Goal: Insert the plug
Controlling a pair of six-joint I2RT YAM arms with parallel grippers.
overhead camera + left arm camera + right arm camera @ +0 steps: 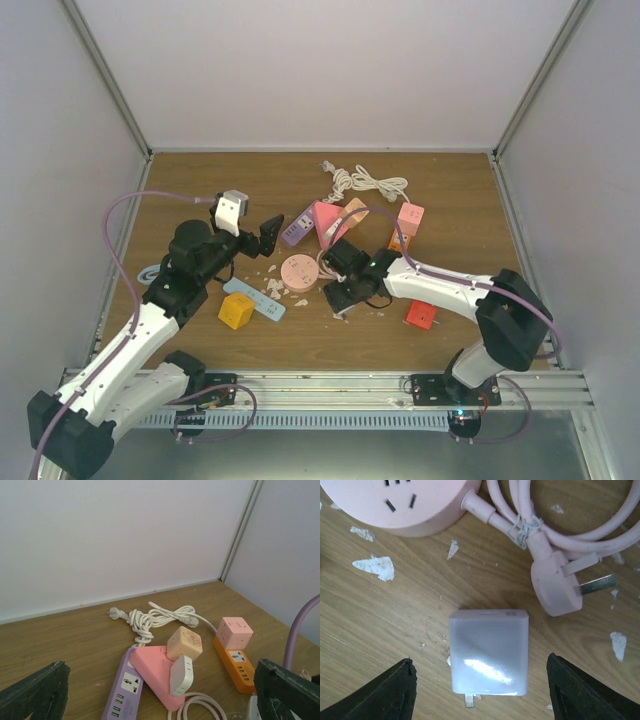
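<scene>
Right gripper (480,663) jaws parted, straddling white plug (489,652), no contact visible. Plug lies flat on table (380,615), near round pink socket (415,502). Left gripper (271,236) jaws wide apart, holding nothing.

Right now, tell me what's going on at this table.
The right gripper hangs low over a white charger that lies flat on the table. Its jaws stand on either side, not touching the charger. A round pink socket and a pink plug lie just beyond. The left gripper is open and empty, facing a heap of power strips.
</scene>
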